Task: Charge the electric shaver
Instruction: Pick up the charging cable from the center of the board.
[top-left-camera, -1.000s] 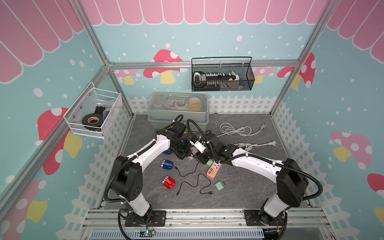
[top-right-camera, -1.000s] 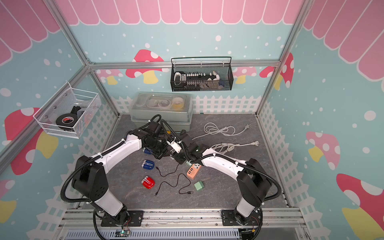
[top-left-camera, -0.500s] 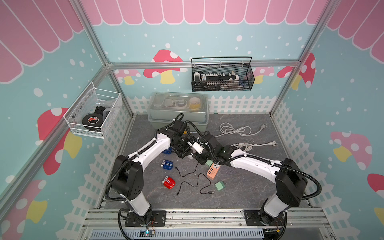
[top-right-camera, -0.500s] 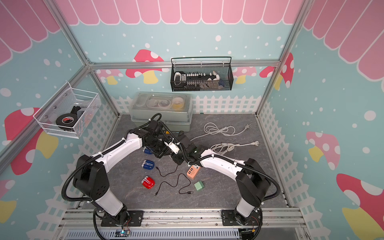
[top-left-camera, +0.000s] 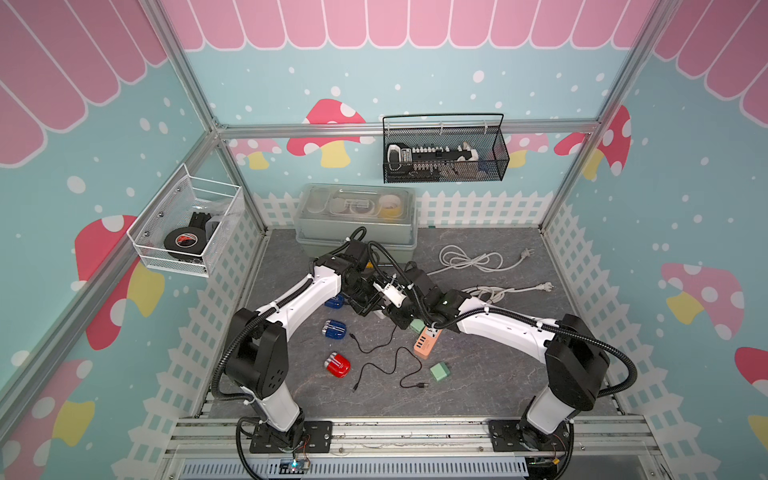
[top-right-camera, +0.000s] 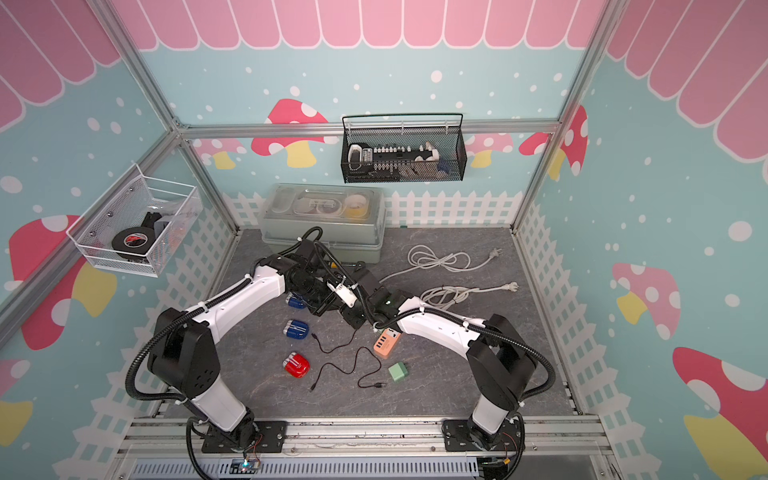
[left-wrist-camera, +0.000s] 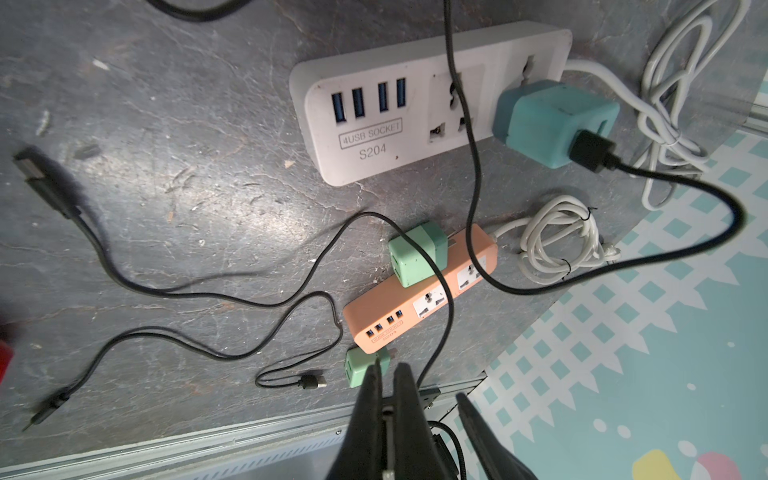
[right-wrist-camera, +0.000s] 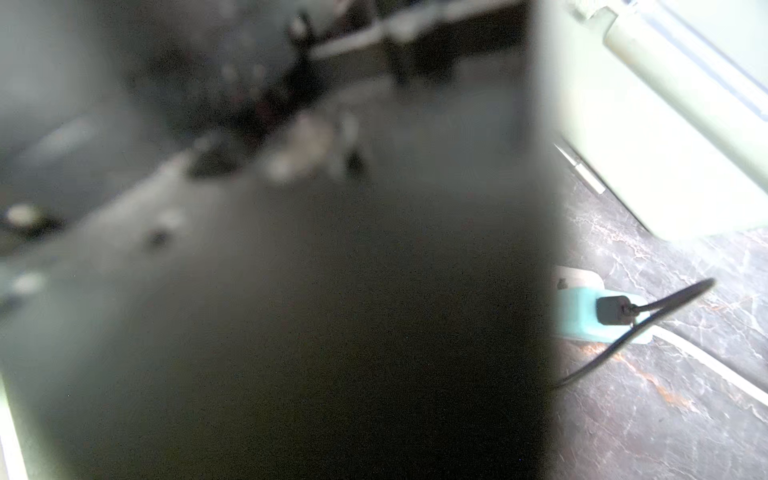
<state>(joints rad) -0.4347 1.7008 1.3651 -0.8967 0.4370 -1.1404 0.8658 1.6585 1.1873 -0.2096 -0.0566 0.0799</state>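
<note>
A dark, unfocused mass fills most of the right wrist view. Its identity cannot be determined. Pale blurred patches lie across part of it. Only a narrow strip beside it is in focus.

In that strip, the bench shows a dark grey marbled surface with rust-coloured veins. A pale grey-green box stands on the bench. A teal adapter sits on a white power strip, of which only a corner shows. A black USB plug is seated in the adapter. Its black cable loops outward, then curves back toward the dark mass. A white cord lies flat on the bench beside the adapter.
</note>
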